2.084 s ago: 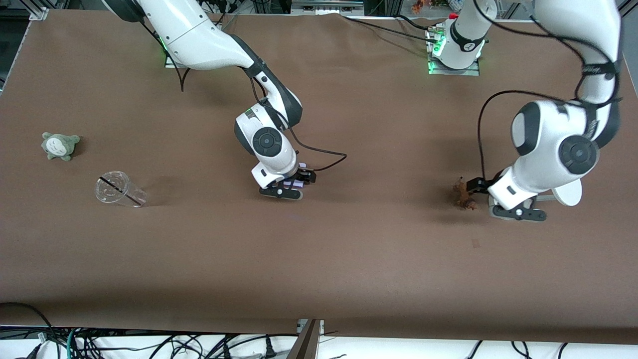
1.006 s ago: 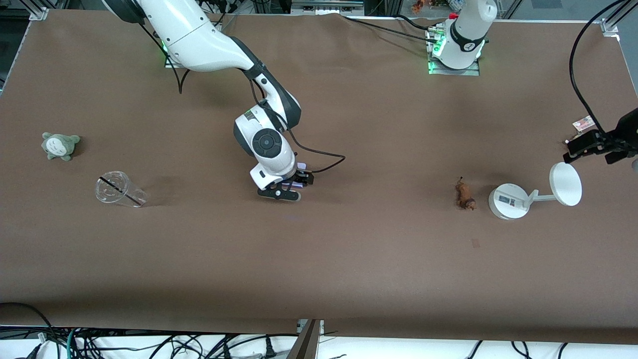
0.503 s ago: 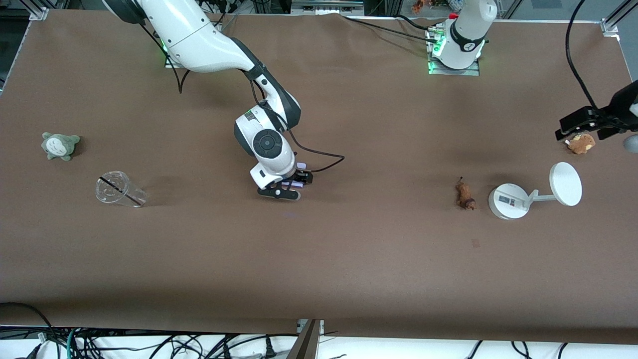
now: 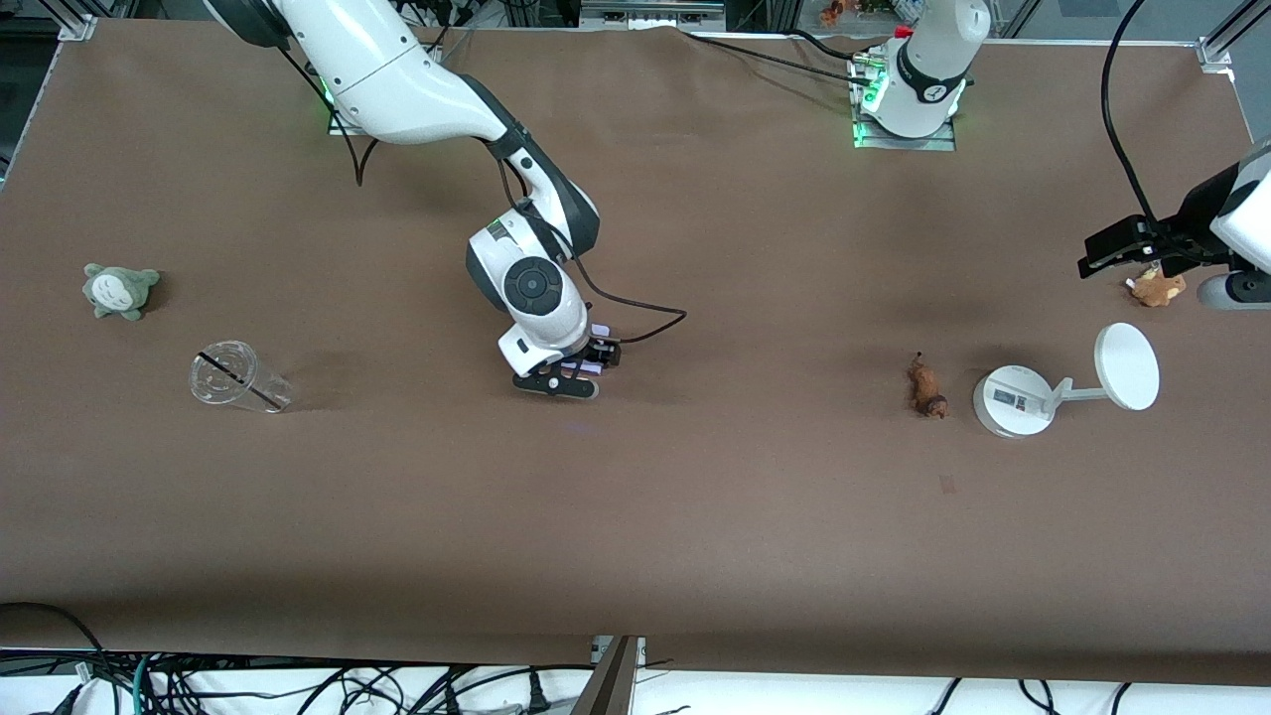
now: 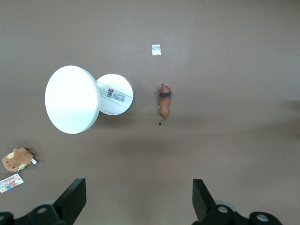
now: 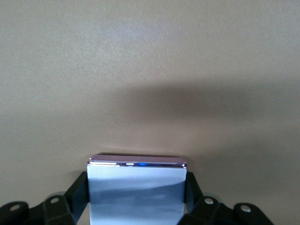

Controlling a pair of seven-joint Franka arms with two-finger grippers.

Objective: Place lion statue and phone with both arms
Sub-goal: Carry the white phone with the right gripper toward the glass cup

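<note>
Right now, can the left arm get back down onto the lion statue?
Probably yes. The left gripper hangs open above the brown plush, and the lion statue lies uncovered beside the white stand.

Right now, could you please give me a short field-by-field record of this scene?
right gripper: fingers shut on the phone, low over the table's middle
left gripper: open, empty, raised beside the brown plush
lion statue: lying free on the table, beside the white stand

High front view, wrist views looking down, right one close
</note>
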